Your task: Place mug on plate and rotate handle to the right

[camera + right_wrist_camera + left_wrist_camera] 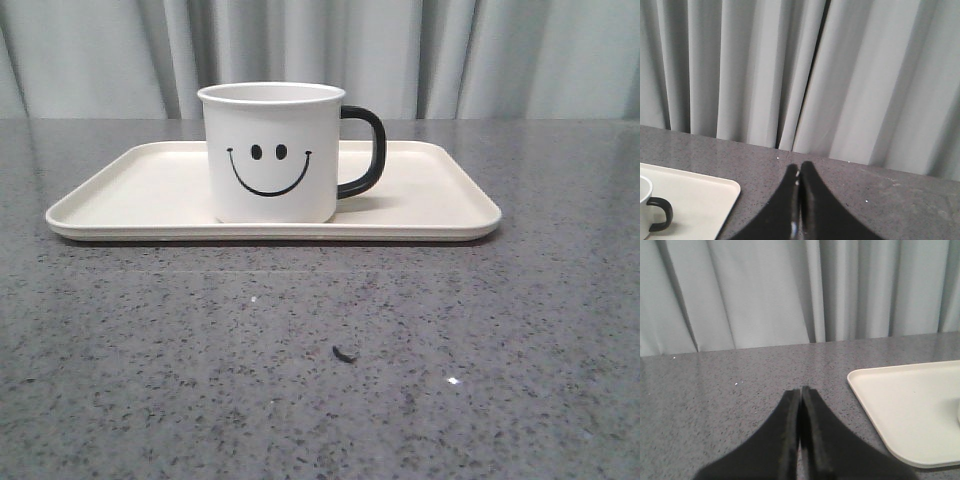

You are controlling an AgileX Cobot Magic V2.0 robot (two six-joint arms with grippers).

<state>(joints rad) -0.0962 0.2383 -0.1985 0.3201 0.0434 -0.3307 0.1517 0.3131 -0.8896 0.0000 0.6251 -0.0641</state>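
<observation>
The white mug (270, 150) with a black smiley face stands upright on the cream plate (430, 200), near its middle. Its black handle (365, 150) points to the right in the front view. Neither gripper shows in the front view. In the left wrist view my left gripper (800, 391) is shut and empty over the grey table, left of the plate's corner (905, 405). In the right wrist view my right gripper (799, 169) is shut and empty, right of the plate (700, 200); the mug's edge (644, 200) and handle (661, 212) show there.
A grey speckled table top (320, 360) runs under everything. Grey curtains (450, 50) hang behind the table's far edge. A small dark speck (344, 353) lies on the table in front of the plate.
</observation>
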